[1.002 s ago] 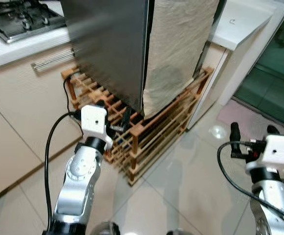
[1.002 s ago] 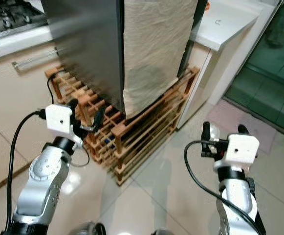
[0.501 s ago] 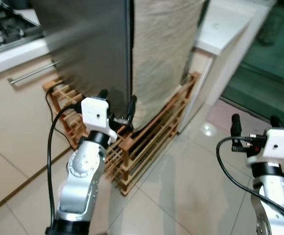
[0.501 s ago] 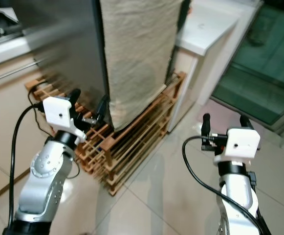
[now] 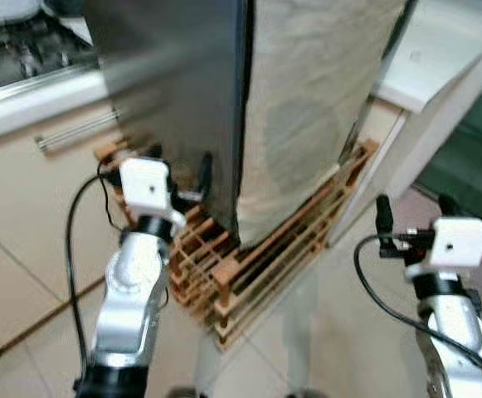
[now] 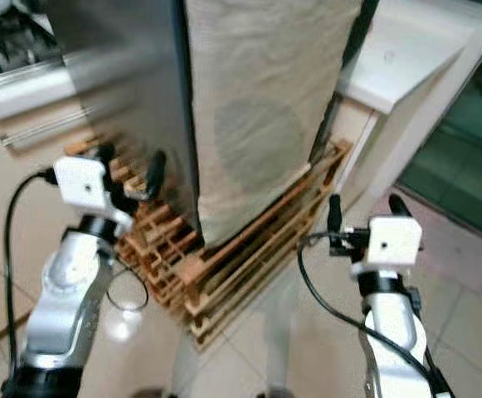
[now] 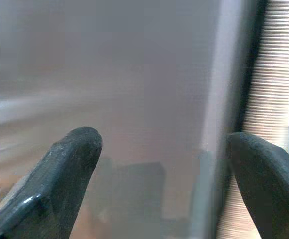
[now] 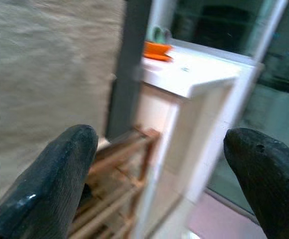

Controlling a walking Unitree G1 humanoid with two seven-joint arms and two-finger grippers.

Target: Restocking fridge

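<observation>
The fridge (image 5: 174, 91) is a tall unit with a dark steel side, and a beige cloth (image 5: 315, 108) hangs down its front. My left gripper (image 5: 178, 164) is raised close to the steel side near its lower edge, open and holding nothing. The left wrist view looks between its fingers (image 7: 67, 164) at the steel panel (image 7: 149, 89) and the cloth's edge (image 7: 276, 99). My right gripper (image 5: 412, 207) is open and empty, lifted over the floor to the right of the fridge. Its wrist view faces the cloth (image 8: 49, 59) and a white counter (image 8: 194, 72).
A wooden slatted rack (image 5: 265, 257) stands at the fridge's foot. A gas hob (image 5: 25, 50) and a cream cabinet with a bar handle (image 5: 75, 131) are on the left. The white counter (image 5: 440, 58) and a green glass door (image 5: 473, 157) are on the right.
The head view has swung and is blurred. My left gripper has moved from the fridge's corner to in front of its steel side. Both grippers stay open.
</observation>
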